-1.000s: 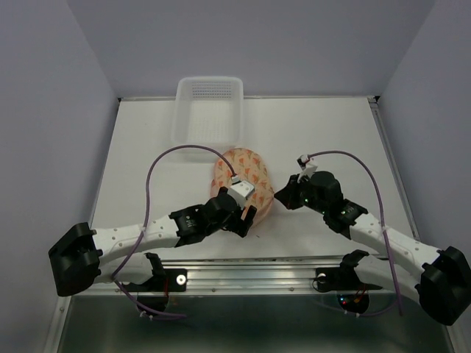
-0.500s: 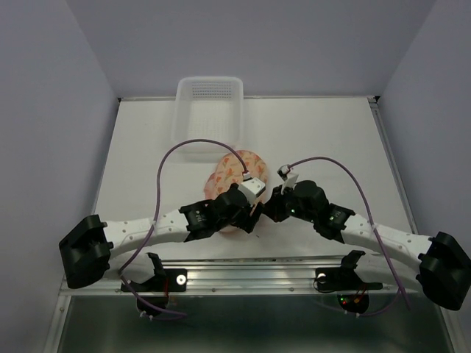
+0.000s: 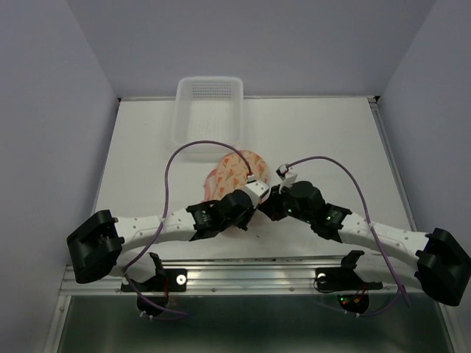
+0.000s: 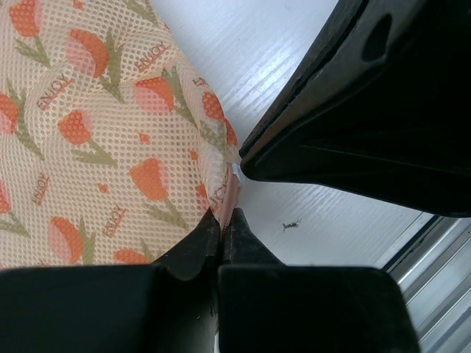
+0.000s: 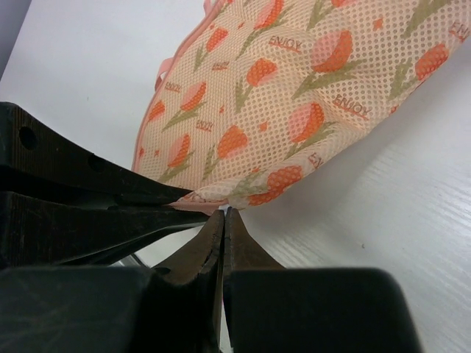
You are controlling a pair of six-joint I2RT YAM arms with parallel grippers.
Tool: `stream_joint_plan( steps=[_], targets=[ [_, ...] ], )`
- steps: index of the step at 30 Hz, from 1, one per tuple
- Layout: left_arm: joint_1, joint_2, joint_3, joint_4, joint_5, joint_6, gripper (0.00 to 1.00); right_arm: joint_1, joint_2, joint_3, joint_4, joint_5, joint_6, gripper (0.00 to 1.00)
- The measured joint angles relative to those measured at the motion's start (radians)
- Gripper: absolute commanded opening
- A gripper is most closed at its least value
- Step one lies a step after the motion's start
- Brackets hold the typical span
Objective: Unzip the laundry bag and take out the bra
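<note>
White table [image 3: 324, 140] between lilac walls [image 3: 51, 132] holds the laundry bag [image 3: 234, 170].

Both your arms reach inward, low over the worktop [image 3: 331, 140], and meet near its middle with the wrists almost nose to nose. Your left end effector [image 4: 223, 220] has its fingers [image 4: 193, 251] pressed together, pinching the pink edge of the laundry bag [image 4: 110, 132]. Your right end effector [image 5: 223, 217] points at the left one. Its fingers [image 5: 246, 254] are also closed with no gap, tips touching that same edge, though you cannot tell whether they grip it.
</note>
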Motion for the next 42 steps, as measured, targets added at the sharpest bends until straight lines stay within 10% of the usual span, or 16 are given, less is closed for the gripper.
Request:
stream_joint_plan(
  steps=[4,9,13,18,27,42],
  targets=[
    [0.000,0.000,-0.005,0.022,-0.003,-0.001,0.05,0.006,-0.001,0.000,0.002,0.042,-0.001,0.01],
    [0.000,0.004,-0.013,0.048,-0.009,-0.021,0.70,0.002,-0.002,0.000,-0.011,0.080,-0.024,0.01],
    [0.000,0.019,-0.013,0.055,-0.013,-0.040,0.82,-0.022,-0.002,-0.002,-0.037,0.109,-0.054,0.03],
    [0.001,0.051,0.010,0.030,-0.058,-0.081,0.99,-0.023,-0.005,-0.011,-0.049,0.117,-0.069,0.36],
    [0.126,-0.004,0.139,-0.078,-0.107,-0.225,0.99,-0.023,-0.040,0.000,-0.128,0.192,-0.087,0.82],
    [0.787,-0.216,0.269,-0.337,0.035,-0.198,0.99,0.107,0.424,0.551,-0.265,0.325,-0.217,0.88]
  ],
)
